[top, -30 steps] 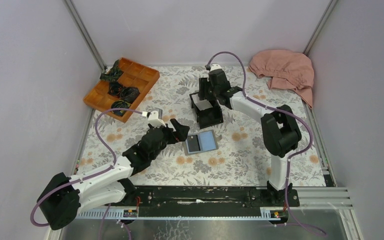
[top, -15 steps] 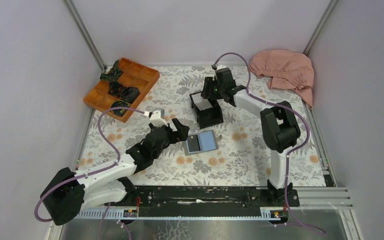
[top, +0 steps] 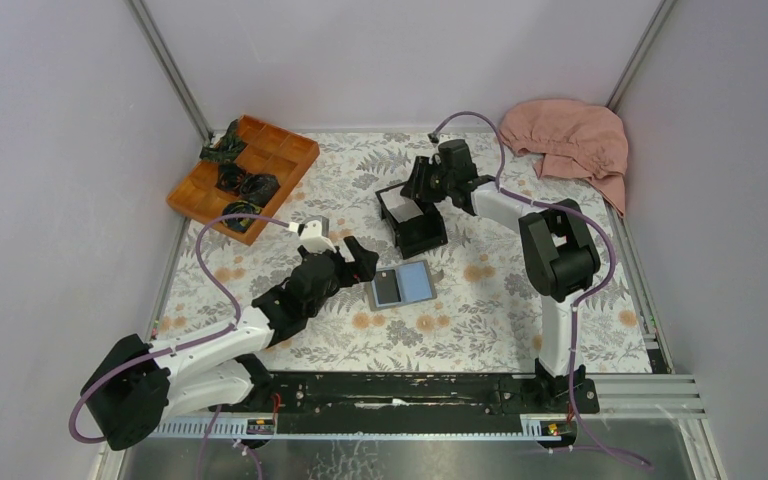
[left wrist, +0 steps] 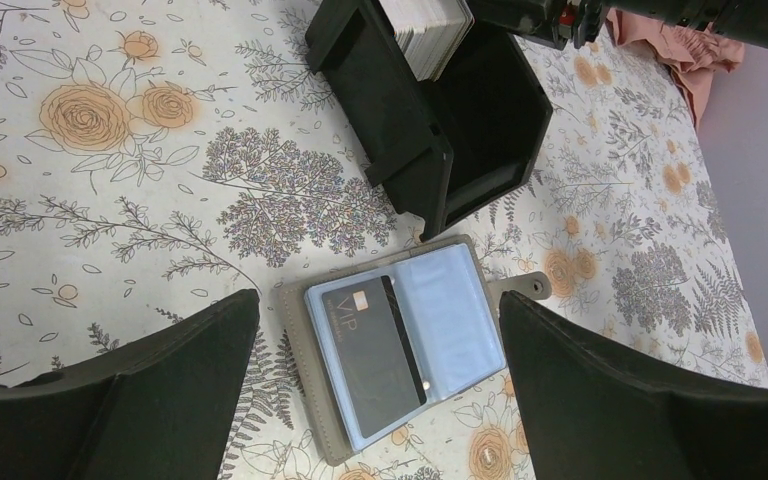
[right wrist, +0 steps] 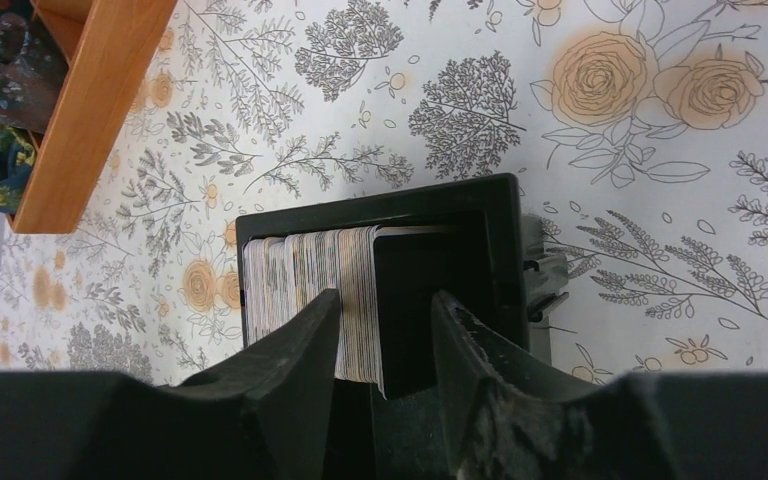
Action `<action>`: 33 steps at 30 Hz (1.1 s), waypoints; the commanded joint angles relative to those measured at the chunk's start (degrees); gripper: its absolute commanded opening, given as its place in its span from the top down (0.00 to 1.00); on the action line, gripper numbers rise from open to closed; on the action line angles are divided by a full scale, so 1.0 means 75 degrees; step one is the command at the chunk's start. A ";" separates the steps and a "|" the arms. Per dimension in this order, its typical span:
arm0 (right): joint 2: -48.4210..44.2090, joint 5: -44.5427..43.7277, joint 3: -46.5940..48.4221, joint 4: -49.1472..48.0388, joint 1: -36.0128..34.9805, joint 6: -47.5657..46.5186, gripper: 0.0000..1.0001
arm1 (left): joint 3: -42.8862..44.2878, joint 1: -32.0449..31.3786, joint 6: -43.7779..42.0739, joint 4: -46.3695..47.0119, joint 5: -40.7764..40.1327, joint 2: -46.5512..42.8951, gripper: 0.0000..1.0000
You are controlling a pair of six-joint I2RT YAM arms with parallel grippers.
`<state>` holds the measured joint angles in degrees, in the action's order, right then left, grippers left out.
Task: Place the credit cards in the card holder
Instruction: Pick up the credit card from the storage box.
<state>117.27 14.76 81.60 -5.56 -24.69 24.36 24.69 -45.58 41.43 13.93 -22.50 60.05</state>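
Note:
The card holder (top: 401,285) lies open on the flowered table, a dark VIP card (left wrist: 375,345) in its left half and a blue sleeve on the right. My left gripper (top: 358,262) hovers just left of it, open; in the left wrist view its gripper (left wrist: 377,300) has a finger on either side of the card holder (left wrist: 410,300). The credit cards (top: 400,208) stand as a white stack in a black box (top: 422,238). My right gripper (right wrist: 386,296) is closing, its fingers straddling the end of the credit cards (right wrist: 305,280), with a dark gap beside the right finger.
A wooden compartment tray (top: 245,175) with dark bundles sits at the back left. A pink cloth (top: 570,140) is heaped in the back right corner. Grey walls enclose the table on three sides. The black box (left wrist: 480,110) stands just beyond the card holder.
The right gripper has swung lower over the box, and its jaws have narrowed around the end of the card stack. The left arm has edged slightly toward the card holder.

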 commanded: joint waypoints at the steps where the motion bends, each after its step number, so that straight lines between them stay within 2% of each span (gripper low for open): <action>1: -0.0031 0.0522 -0.0171 -0.0225 -0.0042 0.0257 0.57 | 0.0324 0.0054 -0.0051 -0.0036 -0.0188 -0.0009 0.04; 21: -0.0512 0.0654 -0.0308 -0.0376 -0.0027 0.0454 0.60 | 0.0318 0.0054 0.0007 -0.0092 -0.0199 0.0071 0.05; 33: -0.0578 0.0770 -0.0230 -0.0374 -0.0033 0.0531 0.57 | 0.0310 0.0062 0.0007 -0.0135 -0.0221 0.0002 0.06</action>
<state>116.84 17.72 79.72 -8.49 -24.58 27.51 25.41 -45.54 41.60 13.21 -22.52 60.58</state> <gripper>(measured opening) 0.427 0.947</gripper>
